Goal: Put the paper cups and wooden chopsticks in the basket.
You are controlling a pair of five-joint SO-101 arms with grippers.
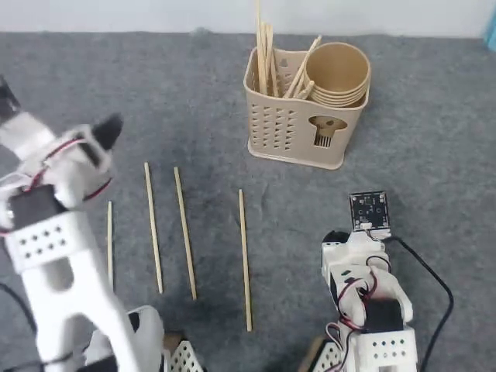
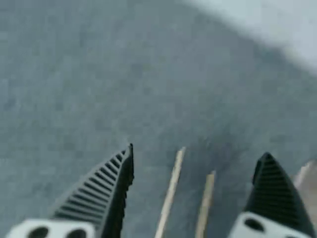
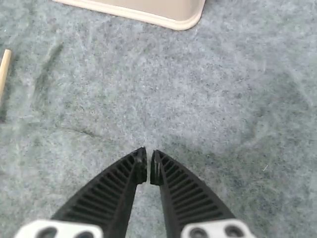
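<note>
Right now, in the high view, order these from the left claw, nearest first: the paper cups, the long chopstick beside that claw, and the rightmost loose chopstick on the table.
1. Long chopstick: its far end lies just right of the left claw.
2. Rightmost loose chopstick: mid-table, farther right.
3. Paper cups: stacked in the basket at the far side.

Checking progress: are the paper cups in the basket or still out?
In: the stacked paper cups stand upright inside the basket.
</note>
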